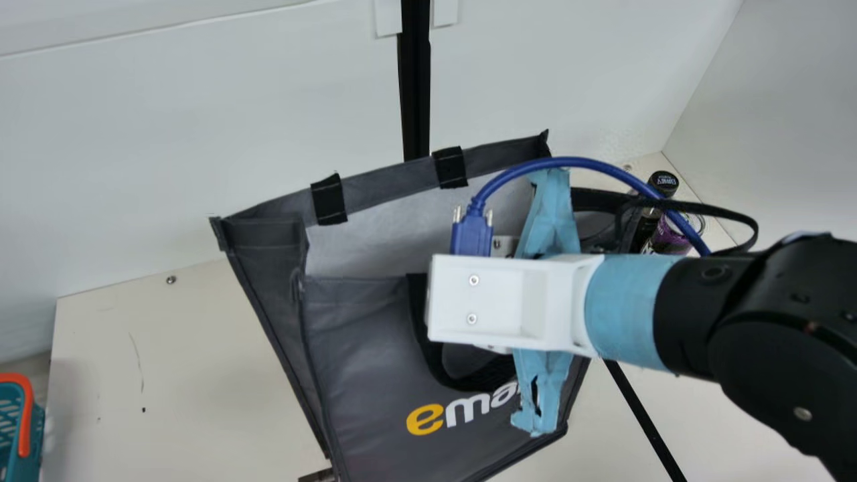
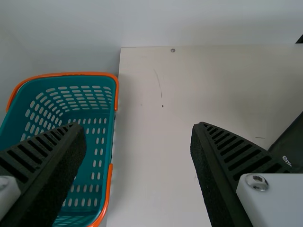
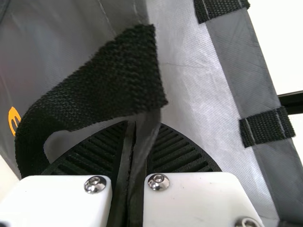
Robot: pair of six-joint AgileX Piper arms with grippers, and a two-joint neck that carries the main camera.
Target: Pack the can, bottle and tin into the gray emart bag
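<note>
My right gripper is over the front rim of the gray emart bag, which stands with its mouth open. In the right wrist view my right gripper is shut on the rim's gray fabric, beside the black handle strap. Right of the bag, partly behind a blue cable, are a dark bottle with a black cap and a purple can. From the left wrist view, my left gripper stands open and empty, between a basket and the bag.
A teal basket with orange handles sits at the left edge of the cream table; its rim is close to one left finger. White walls rise behind and to the right. A black pole stands behind the bag.
</note>
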